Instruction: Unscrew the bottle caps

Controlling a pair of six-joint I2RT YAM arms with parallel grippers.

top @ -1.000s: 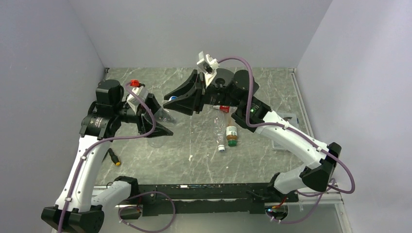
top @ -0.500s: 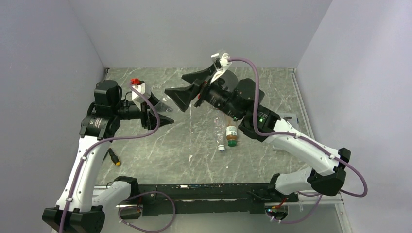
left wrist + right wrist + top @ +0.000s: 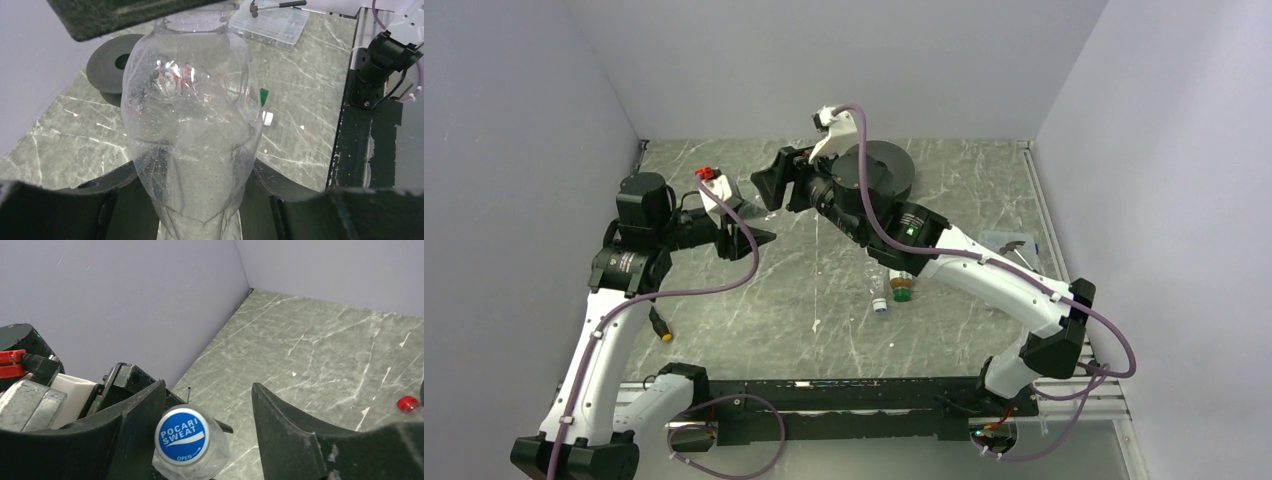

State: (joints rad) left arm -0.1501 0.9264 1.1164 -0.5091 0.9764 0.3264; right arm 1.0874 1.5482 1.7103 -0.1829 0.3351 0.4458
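Though the marbled table (image 3: pixel 824 300) fills the top view, the right arm masks much of it, and the black spool (image 3: pixel 886 165) at the back shows only partly. Raised over the rear left, the clear bottle (image 3: pixel 192 125) sits clenched at its lower body in the left gripper (image 3: pixel 754 240), its label-free wall beaded with droplets. Of the amber bottle (image 3: pixel 901 281) only a white-green label, too small to read, and a green cap (image 3: pixel 903 294) show. The right gripper (image 3: pixel 207 390) is spread wide around the blue cap (image 3: pixel 181 436), printed "POCARI SWEAT" and "OPEN". A red cap (image 3: pixel 407 403) sits at the frame's edge, its bottle cut off.
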